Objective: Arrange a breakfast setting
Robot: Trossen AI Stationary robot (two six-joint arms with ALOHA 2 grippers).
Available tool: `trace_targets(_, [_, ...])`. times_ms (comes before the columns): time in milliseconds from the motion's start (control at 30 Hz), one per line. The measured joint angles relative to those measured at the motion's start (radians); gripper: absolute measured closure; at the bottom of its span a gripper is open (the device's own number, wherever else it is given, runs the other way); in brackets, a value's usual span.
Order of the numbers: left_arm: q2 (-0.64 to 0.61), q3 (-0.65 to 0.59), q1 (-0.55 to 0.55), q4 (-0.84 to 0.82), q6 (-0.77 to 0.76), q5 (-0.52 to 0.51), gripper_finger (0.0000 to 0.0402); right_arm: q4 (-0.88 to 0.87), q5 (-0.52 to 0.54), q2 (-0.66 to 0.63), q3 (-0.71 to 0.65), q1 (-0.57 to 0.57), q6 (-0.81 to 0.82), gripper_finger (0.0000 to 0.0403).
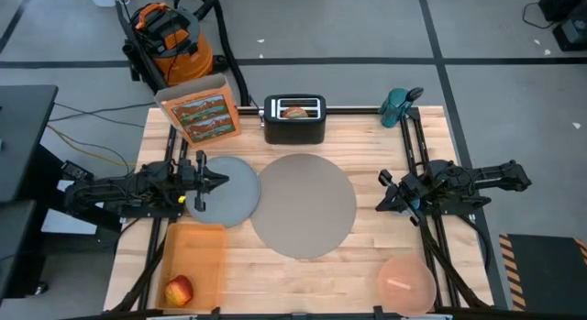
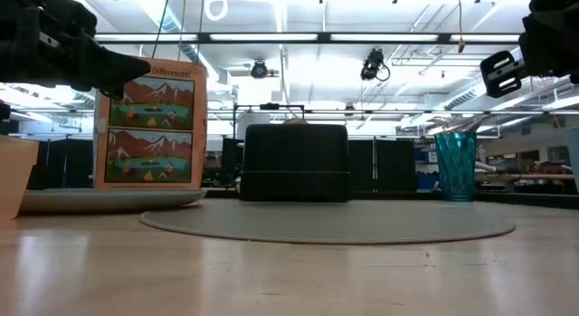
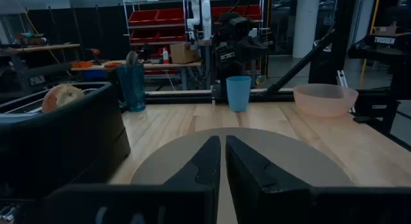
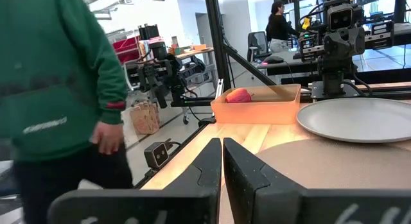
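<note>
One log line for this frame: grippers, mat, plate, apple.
left gripper: shut, over plate | right gripper: shut, empty, beside mat | apple: in orange bin

Workshop room, grey floor (image 1: 367, 27).
Ceiling strip lights (image 2: 362, 37); shelving with red bins (image 3: 154, 18); person in green top (image 4: 58, 89).

Wooden table (image 1: 367, 256) carries: taupe mat (image 1: 304, 204), grey plate (image 1: 229, 192), pink bowl (image 1: 406, 281), toaster (image 1: 294, 118), orange bin (image 1: 194, 256).
</note>
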Motion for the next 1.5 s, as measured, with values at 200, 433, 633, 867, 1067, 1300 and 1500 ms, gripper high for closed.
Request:
trace_targets(200, [0.000, 0.000, 0.000, 0.000, 0.000, 0.000, 0.0370, 0.000, 0.000, 0.000, 0.000, 0.000, 0.000, 0.0380])
trace_targets(433, [0.000, 0.000, 0.000, 0.000, 0.000, 0.000, 0.0370, 0.016, 0.008, 0.000, 0.000, 0.000, -0.022, 0.0380])
trace_targets(633, [0.000, 0.000, 0.000, 0.000, 0.000, 0.000, 0.0370, 0.266, 0.114, 0.000, 0.000, 0.000, 0.054, 0.0380])
trace_targets(867, [0.000, 0.000, 0.000, 0.000, 0.000, 0.000, 0.0370, 0.462, 0.224, 0.000, 0.000, 0.000, 0.306, 0.0380])
trace_targets(1067, [0.000, 0.000, 0.000, 0.000, 0.000, 0.000, 0.0370, 0.328, 0.321, 0.040, 0.056, 0.012, 0.333, 0.0382])
trace_targets(1300, [0.000, 0.000, 0.000, 0.000, 0.000, 0.000, 0.0370, -0.212, 0.340, 0.354, 0.430, 0.157, 0.209, 0.0397])
trace_targets(1500, [0.000, 0.000, 0.000, 0.000, 0.000, 0.000, 0.0370, -0.445, 0.412, 0.714, 0.720, 0.316, 0.304, 0.0395])
